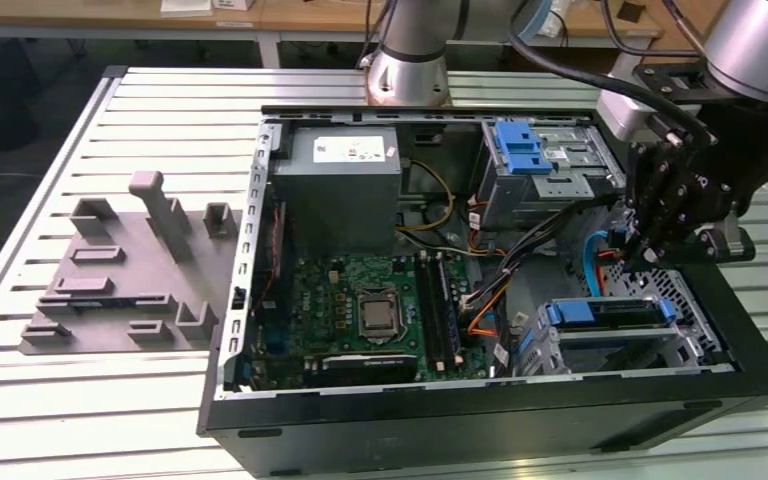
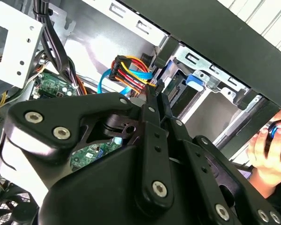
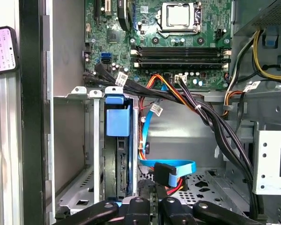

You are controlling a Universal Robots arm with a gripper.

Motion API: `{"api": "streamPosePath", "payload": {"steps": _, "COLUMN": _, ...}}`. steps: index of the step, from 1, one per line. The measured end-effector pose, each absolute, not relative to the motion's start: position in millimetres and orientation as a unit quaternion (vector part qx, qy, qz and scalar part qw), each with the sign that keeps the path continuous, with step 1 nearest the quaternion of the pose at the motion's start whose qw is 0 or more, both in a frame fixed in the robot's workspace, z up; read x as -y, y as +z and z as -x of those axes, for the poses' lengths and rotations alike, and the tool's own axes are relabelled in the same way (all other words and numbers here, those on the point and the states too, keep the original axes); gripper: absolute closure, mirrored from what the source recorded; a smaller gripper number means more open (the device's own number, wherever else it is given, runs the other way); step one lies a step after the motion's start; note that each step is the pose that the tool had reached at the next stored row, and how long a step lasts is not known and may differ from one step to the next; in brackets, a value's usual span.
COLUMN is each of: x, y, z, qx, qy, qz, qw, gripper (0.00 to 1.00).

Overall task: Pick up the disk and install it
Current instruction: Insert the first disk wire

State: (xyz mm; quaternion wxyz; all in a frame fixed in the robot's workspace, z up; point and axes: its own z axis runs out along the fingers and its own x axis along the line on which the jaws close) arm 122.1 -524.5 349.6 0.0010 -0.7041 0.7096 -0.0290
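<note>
Disk [image 1: 607,313] sits on edge in the drive cage [image 1: 704,345] at the lower right of the exterior view, inside the open computer case [image 1: 491,440], with the blue caddy end facing up. Gripper [image 1: 644,252] hangs just above and beside that cage, clear of the disk. Its fingers are drawn close together, with a cable connector between them. In the first wrist view the tips sit near a flat blue cable [image 3: 178,167]. A person's hand [image 2: 267,154] shows outside the case in the second wrist view.

Exterior view looks down from high on the open computer case [image 1: 491,425] on the bench [image 1: 104,400]. Both wrist views sit close inside the case, sharing the drive cage [image 3: 97,140] and cables [image 3: 178,96].
</note>
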Motion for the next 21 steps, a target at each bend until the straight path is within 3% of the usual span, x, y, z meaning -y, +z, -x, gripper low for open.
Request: {"api": "streamPosePath", "payload": {"steps": 21, "x": 542.5, "y": 341.4, "z": -122.0, "qx": -0.731, "qy": -0.02, "qz": 0.682, "qw": -0.008, "gripper": 0.84}}
